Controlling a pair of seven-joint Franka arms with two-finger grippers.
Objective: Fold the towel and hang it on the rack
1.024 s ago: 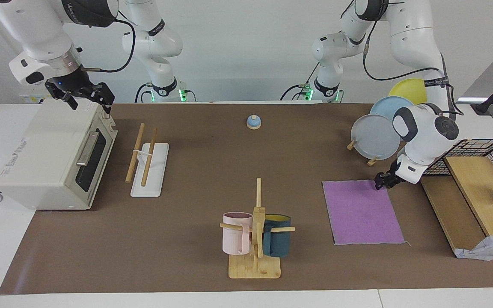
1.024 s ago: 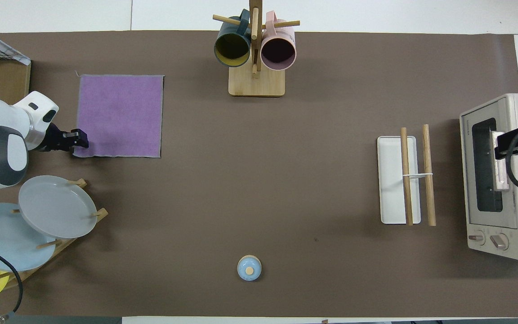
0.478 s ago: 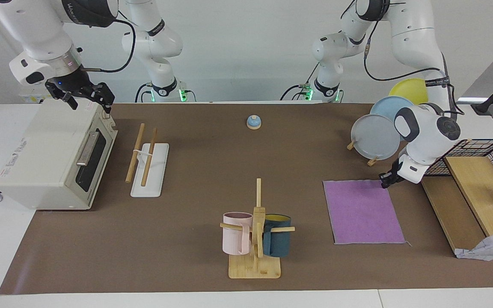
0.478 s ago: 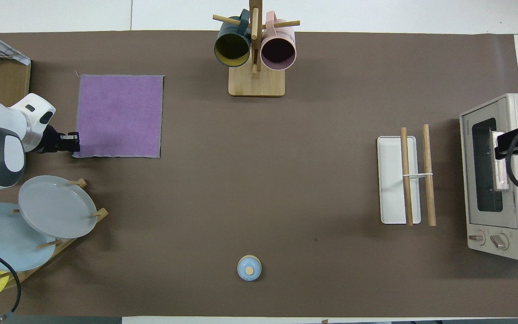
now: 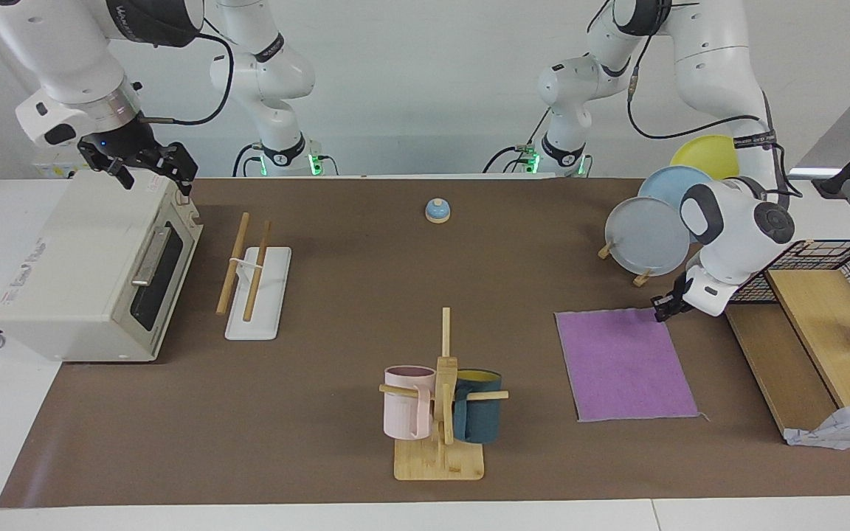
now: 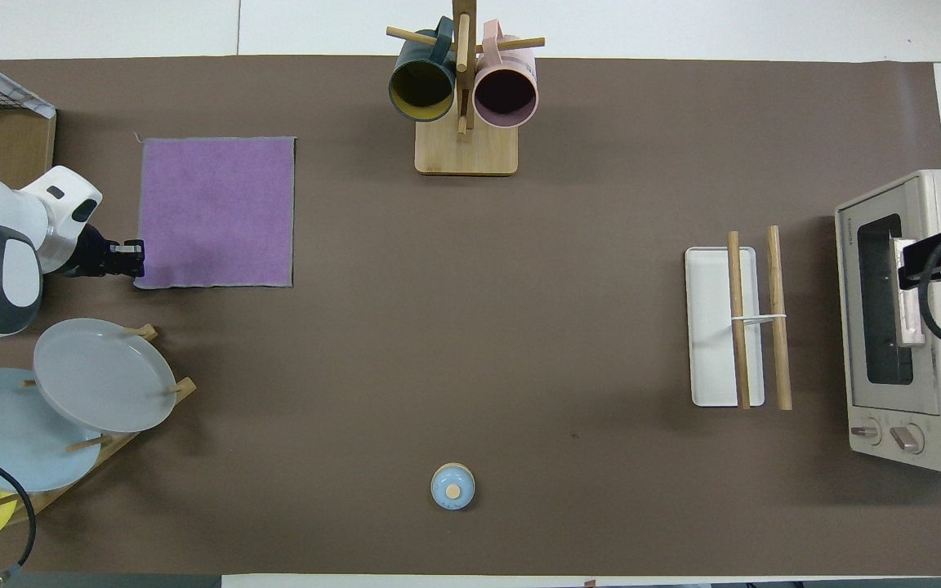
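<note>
The 1 towel (image 5: 626,363) lies flat and unfolded, purple face up, at the left arm's end of the table, well apart from the 1 rack (image 5: 255,280), so folding and hanging both remain. The left gripper (image 5: 665,306) sits low at the towel's corner nearest the robots, its grasp impossible to judge. The right gripper (image 5: 152,166) waits spread wide over the toaster oven (image 5: 78,273).

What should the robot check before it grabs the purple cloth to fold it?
1. Thin purple rectangular towel flat, unfolded: ok.
2. Left gripper low at the towel's corner nearest the robots: ok.
3. Corner between its fingers: cannot tell.
4. Rack of two light-wood rods on a white base bare: ok.
5. Right gripper waits over the cream toaster oven: ok.
6. Wooden mug tree stands apart from the towel: ok.
</note>
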